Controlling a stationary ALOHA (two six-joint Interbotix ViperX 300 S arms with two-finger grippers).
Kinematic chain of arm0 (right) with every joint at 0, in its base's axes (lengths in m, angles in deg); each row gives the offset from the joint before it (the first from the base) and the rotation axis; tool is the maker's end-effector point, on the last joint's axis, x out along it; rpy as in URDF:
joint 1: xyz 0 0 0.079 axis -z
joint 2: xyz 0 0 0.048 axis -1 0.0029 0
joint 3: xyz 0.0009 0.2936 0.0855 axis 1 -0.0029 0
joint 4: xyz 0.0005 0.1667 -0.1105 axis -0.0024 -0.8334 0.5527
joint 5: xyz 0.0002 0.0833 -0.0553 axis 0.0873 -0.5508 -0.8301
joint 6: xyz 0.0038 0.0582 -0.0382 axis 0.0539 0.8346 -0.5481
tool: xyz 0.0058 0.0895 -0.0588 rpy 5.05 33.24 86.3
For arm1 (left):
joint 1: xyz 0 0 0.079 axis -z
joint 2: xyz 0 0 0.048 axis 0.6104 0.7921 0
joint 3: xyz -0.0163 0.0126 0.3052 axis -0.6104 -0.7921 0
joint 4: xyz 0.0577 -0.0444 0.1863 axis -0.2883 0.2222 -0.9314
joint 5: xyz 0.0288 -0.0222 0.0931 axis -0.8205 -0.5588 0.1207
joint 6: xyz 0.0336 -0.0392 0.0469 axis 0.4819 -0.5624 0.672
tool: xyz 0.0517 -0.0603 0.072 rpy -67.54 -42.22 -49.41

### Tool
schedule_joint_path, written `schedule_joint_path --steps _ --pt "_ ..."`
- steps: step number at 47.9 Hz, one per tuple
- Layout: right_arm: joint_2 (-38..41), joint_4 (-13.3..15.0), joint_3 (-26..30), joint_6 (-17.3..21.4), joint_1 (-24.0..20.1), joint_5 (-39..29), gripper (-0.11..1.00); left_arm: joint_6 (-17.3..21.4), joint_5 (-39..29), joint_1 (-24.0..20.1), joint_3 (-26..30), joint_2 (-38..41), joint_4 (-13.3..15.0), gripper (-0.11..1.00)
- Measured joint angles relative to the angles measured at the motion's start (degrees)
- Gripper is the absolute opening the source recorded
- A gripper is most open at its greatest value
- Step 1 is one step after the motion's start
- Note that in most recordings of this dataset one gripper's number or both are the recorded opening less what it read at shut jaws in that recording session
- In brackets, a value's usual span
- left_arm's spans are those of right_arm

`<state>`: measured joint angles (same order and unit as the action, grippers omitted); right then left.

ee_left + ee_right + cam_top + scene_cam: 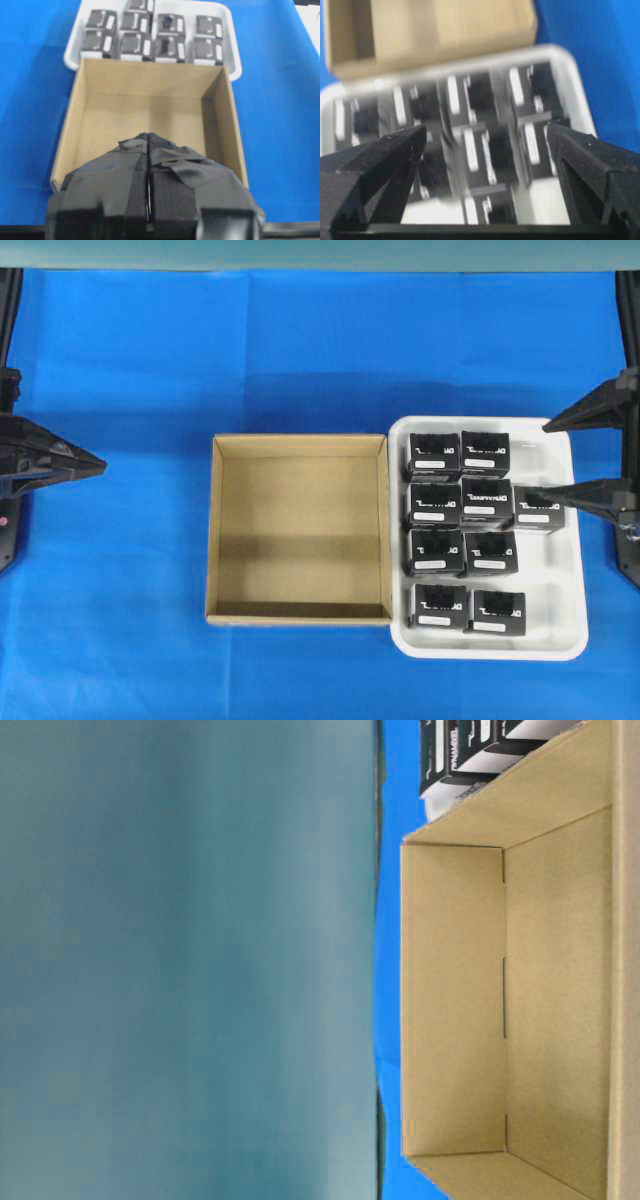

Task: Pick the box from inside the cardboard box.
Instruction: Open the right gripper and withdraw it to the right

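Observation:
The cardboard box [212, 530] stands in the middle of the blue table with nothing inside it; its bare floor also shows in the left wrist view [145, 110] and the table-level view [450, 1000]. Several identical black boxes with white labels lie in the white tray [570, 570] to its right. One black box [540, 512] sits alone nearest the tray's right side. My right gripper [533, 463] hovers open over it, nothing between its fingers [486, 129]. My left gripper [103, 465] is shut and empty at the far left, pointing at the cardboard box [149, 137].
The tray touches the cardboard box's right wall. A strip of bare tray floor [555, 455] lies along its right side. Blue cloth [300, 350] covers the table around both containers.

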<state>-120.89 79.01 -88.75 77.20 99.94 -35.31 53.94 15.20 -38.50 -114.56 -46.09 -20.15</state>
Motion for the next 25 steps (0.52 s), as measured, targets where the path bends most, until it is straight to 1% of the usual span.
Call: schedule_joint_path --steps 5,12,20,25 --pt "-1.23 0.09 -0.18 0.97 0.0 2.72 0.98 0.09 0.0 0.0 0.0 0.0 -0.09 -0.07" --pt "-2.9 0.09 -0.26 1.05 0.0 6.06 0.98 0.53 0.0 0.0 0.0 0.0 -0.09 -0.07" --pt "-5.54 0.0 -0.26 1.14 0.0 11.69 0.97 0.88 -0.09 0.0 0.26 -0.09 -0.09 -0.07" --pt "-6.86 0.0 -0.53 1.14 -0.09 13.1 0.97 0.88 0.0 0.0 0.35 -0.18 -0.09 -0.07"
